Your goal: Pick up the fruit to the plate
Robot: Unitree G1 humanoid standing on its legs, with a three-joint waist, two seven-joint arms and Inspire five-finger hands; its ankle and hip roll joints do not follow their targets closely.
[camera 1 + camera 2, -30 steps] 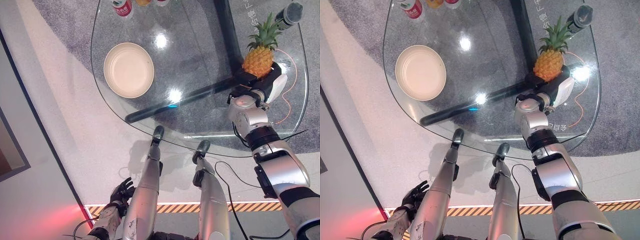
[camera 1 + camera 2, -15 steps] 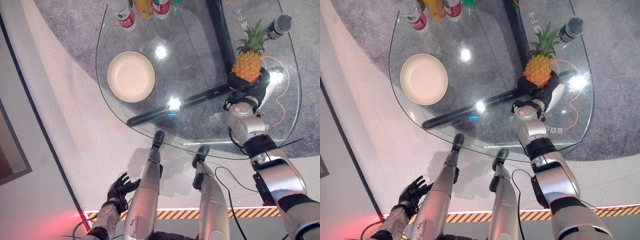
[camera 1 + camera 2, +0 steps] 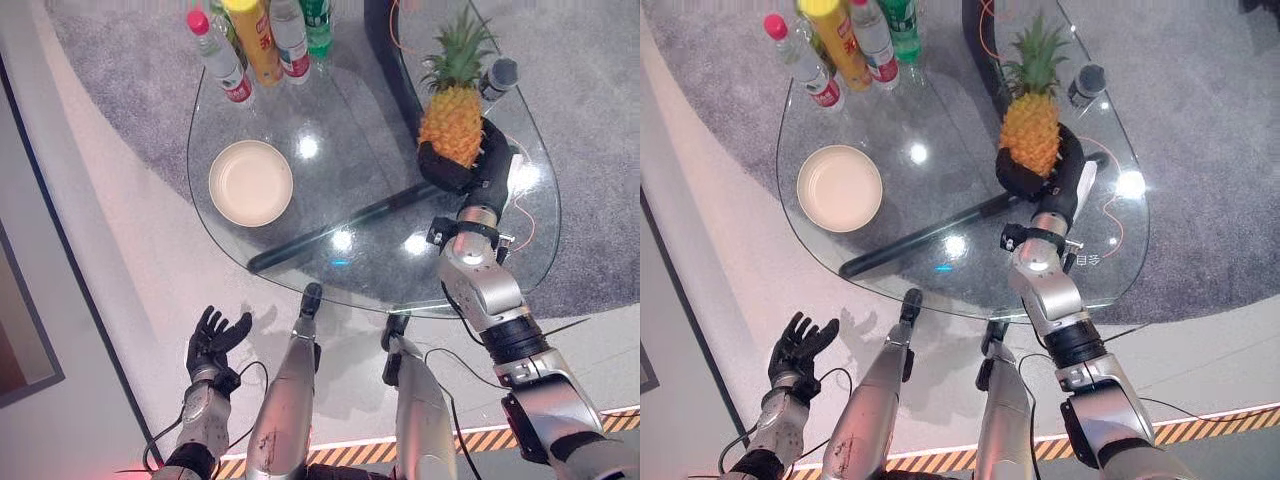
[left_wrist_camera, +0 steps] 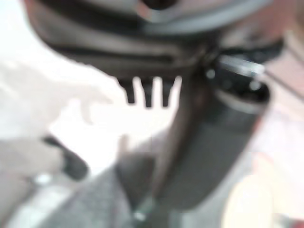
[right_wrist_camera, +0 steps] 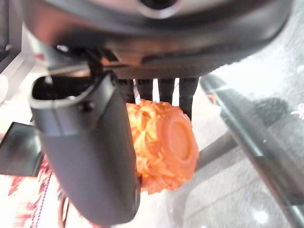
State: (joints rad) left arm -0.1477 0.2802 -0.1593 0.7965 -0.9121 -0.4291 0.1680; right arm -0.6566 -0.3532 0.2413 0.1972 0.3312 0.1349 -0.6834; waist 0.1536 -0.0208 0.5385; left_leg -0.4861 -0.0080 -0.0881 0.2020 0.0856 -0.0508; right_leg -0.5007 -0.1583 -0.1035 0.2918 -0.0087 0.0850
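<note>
Pineapple (image 3: 452,125) | right hand (image 3: 470,172) curls around its lower body | we judge it heavy, rigid, rough-skinned, top-heavy | left hand (image 3: 212,340) spread, moving | plate (image 3: 250,182) well apart on tabletop (image 3: 380,150)

No legible txt; bottle (image 3: 218,58) labels and print on glass table (image 3: 940,225) too small.

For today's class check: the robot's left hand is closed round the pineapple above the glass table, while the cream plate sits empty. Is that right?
Not quite: the right hand grips the pineapple, as the right eye view shows; the left hand hangs open beside the glass table. The cream plate is indeed empty.
</note>
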